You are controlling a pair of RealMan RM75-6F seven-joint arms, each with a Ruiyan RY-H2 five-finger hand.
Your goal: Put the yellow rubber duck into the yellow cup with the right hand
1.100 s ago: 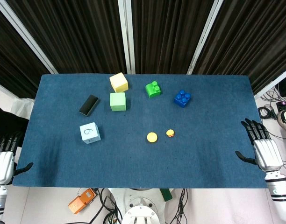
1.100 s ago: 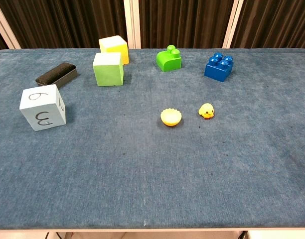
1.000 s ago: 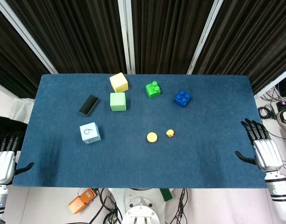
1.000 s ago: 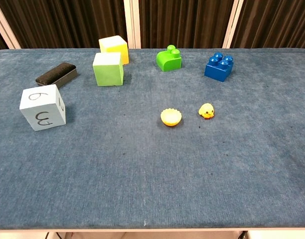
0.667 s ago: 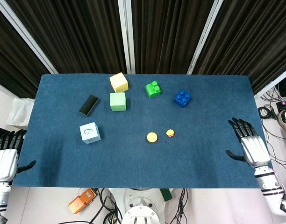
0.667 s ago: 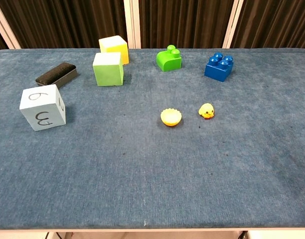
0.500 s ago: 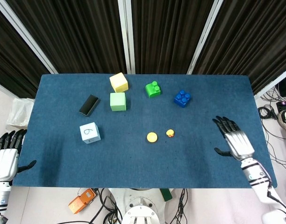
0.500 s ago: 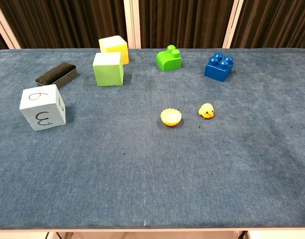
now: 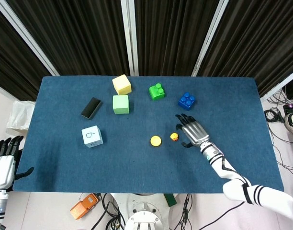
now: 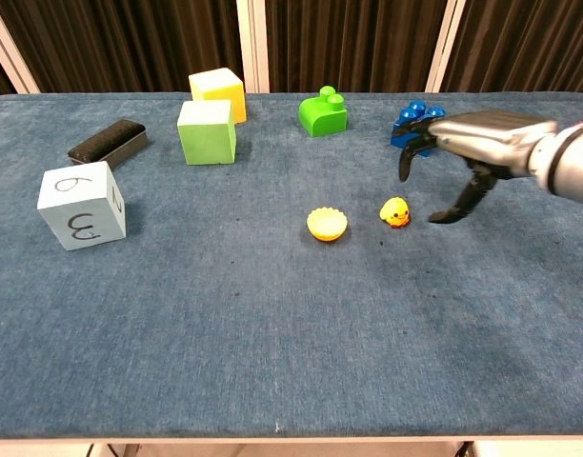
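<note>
The small yellow rubber duck (image 9: 174,137) (image 10: 395,212) sits on the blue table, just right of the shallow yellow cup (image 9: 156,141) (image 10: 327,224). My right hand (image 9: 192,130) (image 10: 463,152) hovers right beside the duck, a little to its right and above, fingers spread and holding nothing. It does not touch the duck. My left hand (image 9: 2,165) hangs off the table's front left corner, fingers apart and empty; the chest view does not show it.
A blue brick (image 9: 186,101) lies just behind my right hand, partly hidden by it in the chest view. A green brick (image 9: 156,91), yellow cube (image 9: 121,84), light green cube (image 9: 120,104), black block (image 9: 91,108) and numbered pale cube (image 9: 92,136) lie further left.
My right hand has swept in from the table's right edge to a spot beside the duck. The duck, cup and left hand have stayed where they were.
</note>
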